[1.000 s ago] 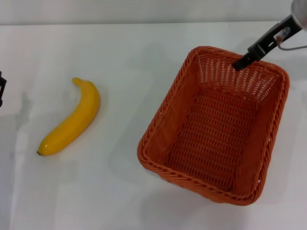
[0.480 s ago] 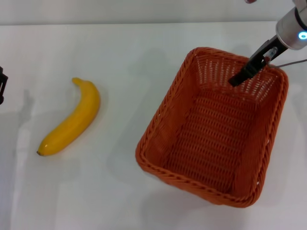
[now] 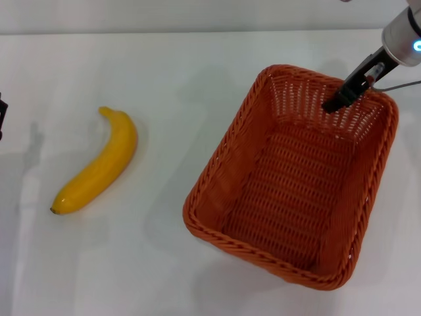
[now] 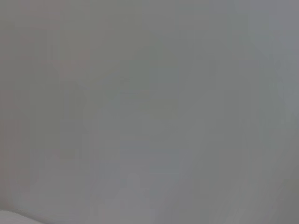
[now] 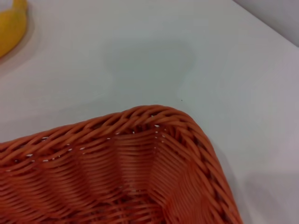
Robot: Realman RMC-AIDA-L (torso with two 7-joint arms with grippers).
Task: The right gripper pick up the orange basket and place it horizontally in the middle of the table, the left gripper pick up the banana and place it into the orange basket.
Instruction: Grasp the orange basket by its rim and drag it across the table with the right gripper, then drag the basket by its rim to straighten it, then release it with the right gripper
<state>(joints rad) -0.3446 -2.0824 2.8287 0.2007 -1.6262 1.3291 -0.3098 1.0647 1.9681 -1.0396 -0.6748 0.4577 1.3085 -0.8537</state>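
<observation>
The orange basket (image 3: 293, 197) stands at the right of the white table (image 3: 171, 79), turned at an angle, open side up and with nothing in it. My right gripper (image 3: 332, 104) reaches down from the upper right; one black finger lies against the inside of the basket's far wall, and the other is hidden behind the rim. It is closing on that far rim. The banana (image 3: 99, 164) lies on the table well to the left of the basket. In the right wrist view a basket corner (image 5: 154, 154) fills the lower half of the frame, with the banana's end (image 5: 11, 28) beyond it. My left gripper (image 3: 2, 117) just shows at the left edge.
A bare stretch of table separates the banana from the basket. The table's far edge (image 3: 197, 31) meets a pale wall at the back. Only a plain grey surface shows in the left wrist view.
The basket has shifted a little to the left and nearer along with the right gripper, and it looks slightly larger. The banana and left gripper have stayed put.
</observation>
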